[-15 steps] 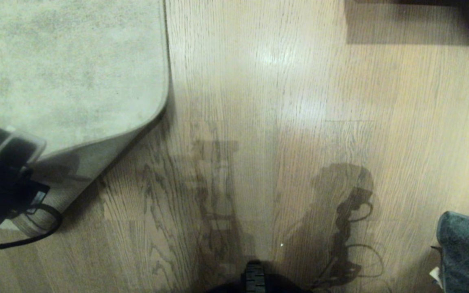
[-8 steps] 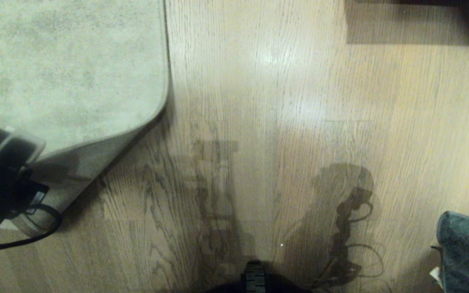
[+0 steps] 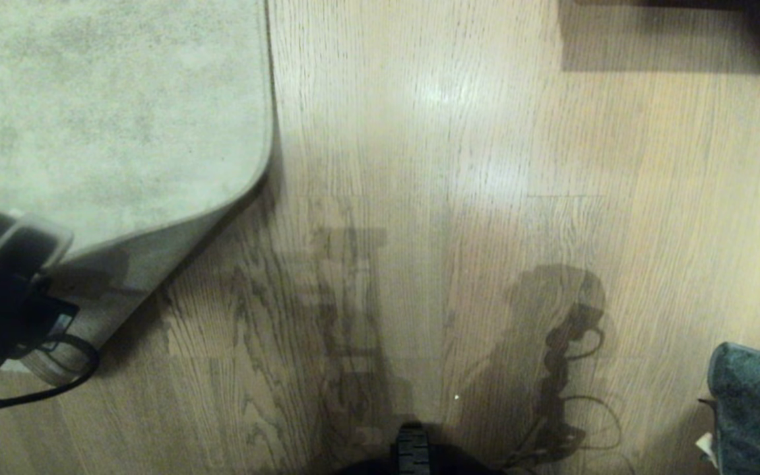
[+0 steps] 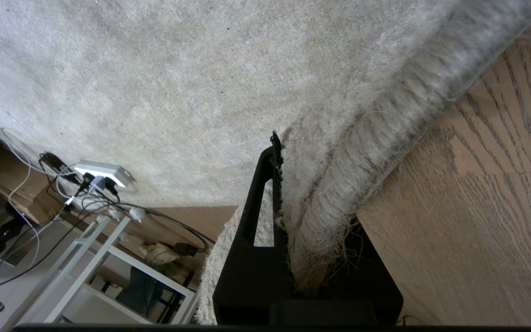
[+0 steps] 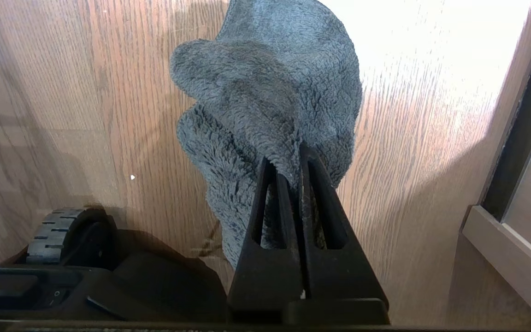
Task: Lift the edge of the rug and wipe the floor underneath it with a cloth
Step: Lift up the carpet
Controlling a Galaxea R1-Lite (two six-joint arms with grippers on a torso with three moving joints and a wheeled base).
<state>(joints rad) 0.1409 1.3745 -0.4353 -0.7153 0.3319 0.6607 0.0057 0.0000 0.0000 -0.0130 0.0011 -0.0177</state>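
Left end effector [image 4: 278,184]: clamped on rug edge [image 4: 339,193], held raised to expose the floor [image 3: 419,165]. Right end effector [image 5: 300,157]: clamped on cloth [image 5: 265,92], held ready for wiping.

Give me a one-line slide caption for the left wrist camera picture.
Left gripper shut on the lifted rug edge, its darker underside curling above the oak-grain floor.

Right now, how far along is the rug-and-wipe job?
Done: the left gripper is shut on the rug edge, corner lifted and folded back, underside showing. In hand: the right gripper is shut on the cloth, off to the robot's right. Left: wiping the floor by the raised corner.
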